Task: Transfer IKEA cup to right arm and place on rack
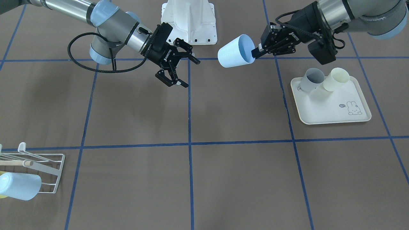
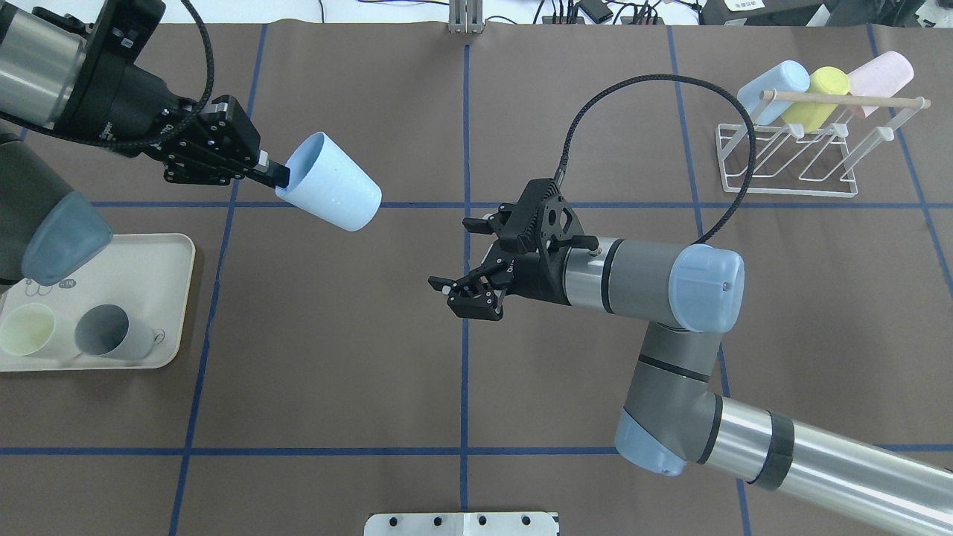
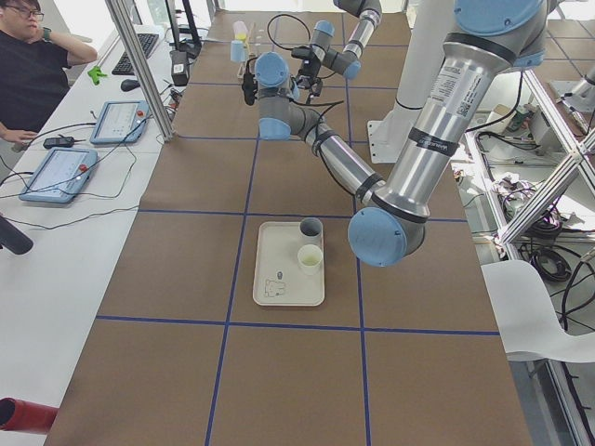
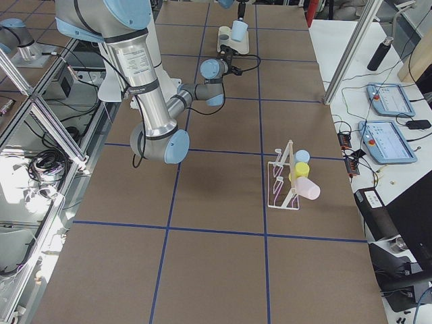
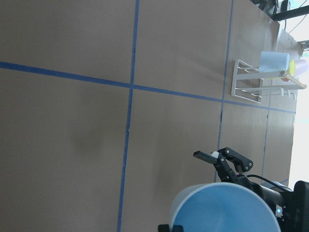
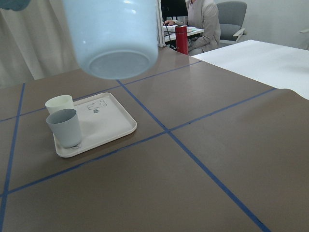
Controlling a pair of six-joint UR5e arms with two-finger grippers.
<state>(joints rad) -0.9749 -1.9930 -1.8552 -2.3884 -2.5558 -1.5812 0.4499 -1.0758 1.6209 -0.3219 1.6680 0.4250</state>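
My left gripper (image 2: 277, 176) is shut on the rim of a light blue IKEA cup (image 2: 333, 183) and holds it in the air, tilted, base pointing toward the table's middle. In the front view the cup (image 1: 234, 51) hangs left of that gripper (image 1: 255, 52). My right gripper (image 2: 455, 253) is open and empty, a short way from the cup's base, jaws facing it; it also shows in the front view (image 1: 190, 72). The right wrist view looks at the cup's base (image 6: 113, 39). The white wire rack (image 2: 788, 162) with its wooden rod stands at the far right.
The rack (image 1: 43, 167) holds a blue cup (image 2: 774, 80), a yellow cup (image 2: 819, 95) and a pink cup (image 2: 882, 73). A cream rabbit-print tray (image 1: 329, 110) under my left arm holds a grey cup (image 1: 311, 80) and a cream cup (image 1: 335, 78). The white robot base (image 1: 189, 20) is behind.
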